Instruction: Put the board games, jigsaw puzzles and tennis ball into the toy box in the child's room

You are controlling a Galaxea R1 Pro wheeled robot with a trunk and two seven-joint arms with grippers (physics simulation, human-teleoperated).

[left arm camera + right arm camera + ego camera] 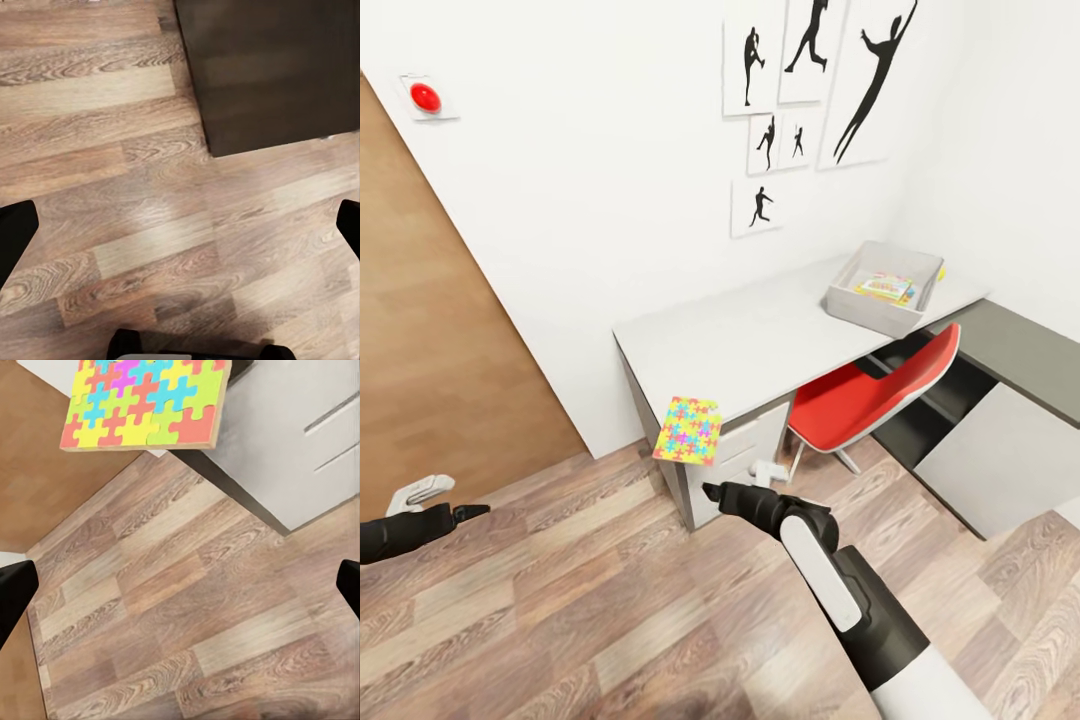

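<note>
Jigsaw puzzle (688,430) is the thing in hand: a thin flat square of bright interlocking pieces, tilted, overhanging the front edge of the table (760,335) near its left front corner, above the drawer fronts. It looks light and stiff as a board, though a slab of joined pieces may flex or part if pinched hard, and the printed face is probably slick. The free overhanging edge looks the best place to take it, one finger above and one below.

At the far right corner of the table sits the toy box (880,292), with colourful flat things already inside; a red chair (870,395) is tucked below.

The right gripper (712,492) hovers just below the puzzle over the wood floor (610,600), fingers spread wide, holding nothing. The left gripper (472,512) hangs well apart near the door, likewise spread and empty.
</note>
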